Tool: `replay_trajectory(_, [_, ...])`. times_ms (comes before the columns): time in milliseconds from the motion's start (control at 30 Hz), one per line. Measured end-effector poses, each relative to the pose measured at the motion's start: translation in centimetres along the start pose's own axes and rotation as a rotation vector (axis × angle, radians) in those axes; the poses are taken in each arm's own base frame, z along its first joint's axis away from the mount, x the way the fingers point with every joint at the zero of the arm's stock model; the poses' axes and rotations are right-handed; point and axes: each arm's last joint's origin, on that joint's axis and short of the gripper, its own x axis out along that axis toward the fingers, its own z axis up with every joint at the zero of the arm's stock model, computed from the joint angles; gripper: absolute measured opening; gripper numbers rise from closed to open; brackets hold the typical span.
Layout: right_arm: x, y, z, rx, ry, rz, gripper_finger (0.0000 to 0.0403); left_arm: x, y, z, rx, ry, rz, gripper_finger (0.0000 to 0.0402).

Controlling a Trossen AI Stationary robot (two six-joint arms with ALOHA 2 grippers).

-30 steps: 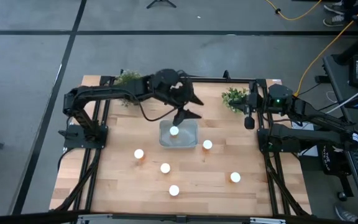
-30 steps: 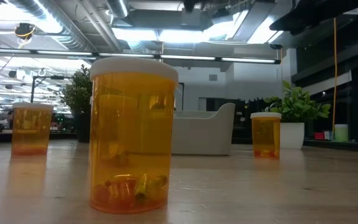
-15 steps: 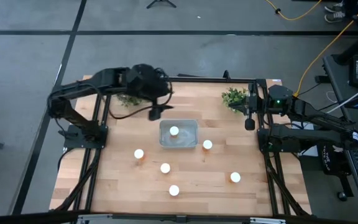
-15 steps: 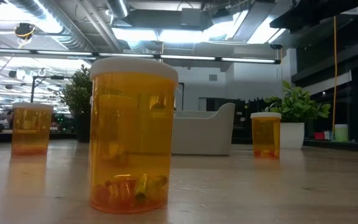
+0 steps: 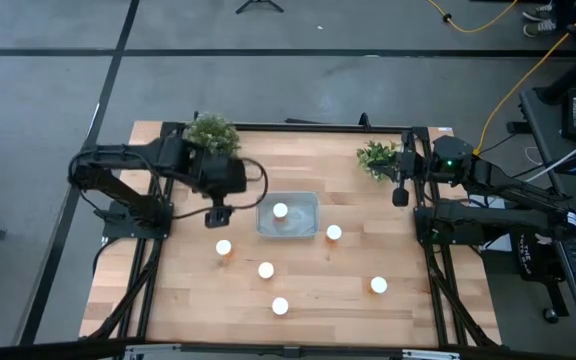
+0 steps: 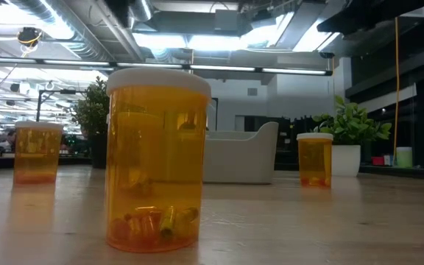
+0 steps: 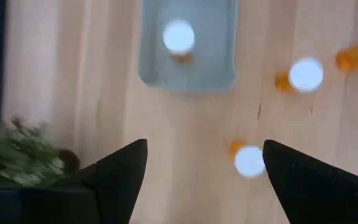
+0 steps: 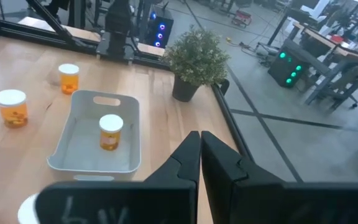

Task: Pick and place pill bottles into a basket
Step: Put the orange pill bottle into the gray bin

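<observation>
Pill bottles: one [image 5: 280, 210] upright in the basket [image 5: 307, 228]; five stand loose on the table [image 5: 408, 300].
Left gripper [image 5: 217, 216]: jaws spread, empty, over bare wood just left of basket.
Right gripper [image 5: 400, 197]: jaws pressed together, parked at the table's right edge.

Light wooden table [image 5: 168, 300] holding a pale basket [image 5: 305, 204] (one bottle inside), five orange pill bottles [image 5: 266, 270] scattered nearby, and two potted plants [image 5: 376, 156].
</observation>
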Motion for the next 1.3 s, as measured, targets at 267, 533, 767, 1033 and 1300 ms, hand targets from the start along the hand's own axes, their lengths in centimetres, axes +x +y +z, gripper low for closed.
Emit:
replay_trajectory(267, [0.0,0.0,0.0,0.002,0.0,0.0,0.0019,4.5,-3.3,-1.9,-0.017,0.114,-0.021,0.0318])
replay_trajectory(533, [0.0,0.0,0.0,0.003,0.0,0.001,0.0019,7.2,-5.9,-3.1,-0.083,0.092,-0.054,0.0318])
replay_trajectory(767, [0.0,0.1,0.0,0.002,-0.008,0.029,0.0019,9.4,-6.7,-5.0,-0.166,0.166,-0.015,0.0318])
replay_trajectory(1033, [0.0,0.1,0.0,0.001,-0.009,0.035,0.0019,11.4,-7.3,-6.1,-0.245,0.187,-0.045,0.0318])
replay_trajectory(1300, [0.0,0.1,-0.1,0.001,-0.002,0.038,0.0019,13.6,-7.2,-7.3,-0.269,0.192,-0.038,0.0336])
